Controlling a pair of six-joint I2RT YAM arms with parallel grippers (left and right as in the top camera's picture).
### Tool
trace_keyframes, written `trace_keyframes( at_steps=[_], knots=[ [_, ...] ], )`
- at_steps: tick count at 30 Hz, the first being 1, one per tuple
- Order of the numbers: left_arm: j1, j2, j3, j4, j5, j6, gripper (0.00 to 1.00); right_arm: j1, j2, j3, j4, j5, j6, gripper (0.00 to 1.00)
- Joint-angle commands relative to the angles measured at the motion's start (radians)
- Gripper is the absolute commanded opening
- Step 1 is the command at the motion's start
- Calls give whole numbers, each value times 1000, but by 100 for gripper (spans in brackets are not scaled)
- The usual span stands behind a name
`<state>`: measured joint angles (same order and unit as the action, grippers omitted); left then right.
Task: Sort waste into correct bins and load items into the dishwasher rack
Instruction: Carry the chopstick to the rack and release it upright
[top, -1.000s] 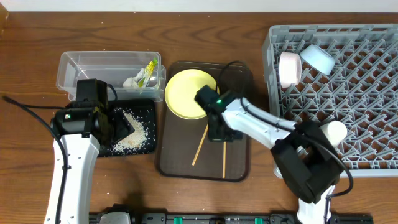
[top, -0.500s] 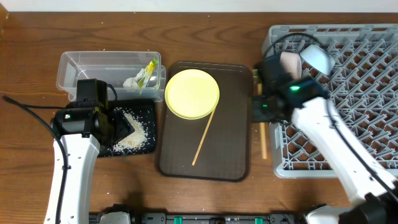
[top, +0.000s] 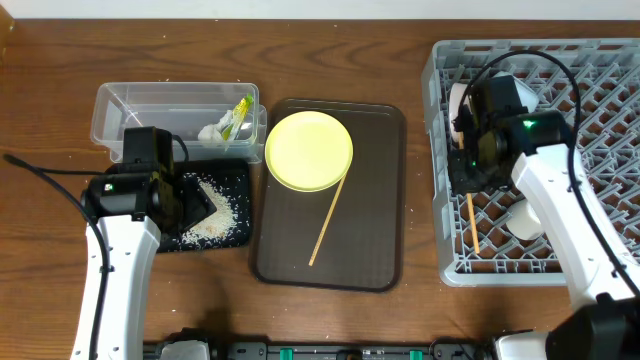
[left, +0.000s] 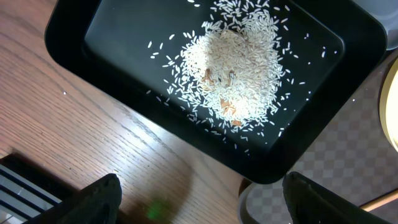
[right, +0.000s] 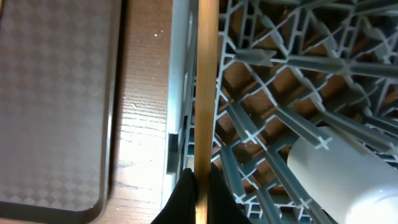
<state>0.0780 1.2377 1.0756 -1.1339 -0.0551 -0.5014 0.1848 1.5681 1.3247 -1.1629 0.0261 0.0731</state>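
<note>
My right gripper (top: 468, 172) is shut on a wooden chopstick (top: 471, 222) and holds it over the left part of the light-grey dishwasher rack (top: 580, 60); the right wrist view shows the stick (right: 206, 87) pinched between the fingers (right: 200, 194). The second chopstick (top: 328, 222) lies on the brown serving tray by the yellow plate (top: 308, 150). A white bowl (top: 463, 108), a light blue bowl (top: 510, 92) and a pale cup (top: 530, 215) sit in the rack. My left gripper (left: 205, 205) is open above the black tray (left: 81, 43) holding rice (left: 239, 74). The clear tub (top: 130, 105) holds the wrapper (top: 240, 113) and tissue (top: 211, 130).
The dark brown serving tray (top: 375, 230) lies between the bins and the rack. A strip of bare wood table (right: 146, 124) separates the tray from the rack's left wall. The left arm's cable runs across the table at far left.
My right arm lifted one chopstick off the serving tray and carried it right, over the rack's left side. The left arm has not moved.
</note>
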Motion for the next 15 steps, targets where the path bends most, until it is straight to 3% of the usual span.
trace_keyframes(
  at_steps=[1, 6, 12, 15],
  knots=[
    [5, -3, 6, -5, -5, -13, 86, -8, 47, 2, 8, 9, -37, 1],
    [5, -3, 6, -6, -5, -13, 86, -8, 103, 2, 39, 19, -33, 7],
    [5, -3, 6, -6, -5, -13, 86, -8, 101, 3, 62, 19, -28, 26],
    [5, -3, 6, -6, -5, -13, 86, -8, 75, 3, 71, 19, -16, 27]
  ],
)
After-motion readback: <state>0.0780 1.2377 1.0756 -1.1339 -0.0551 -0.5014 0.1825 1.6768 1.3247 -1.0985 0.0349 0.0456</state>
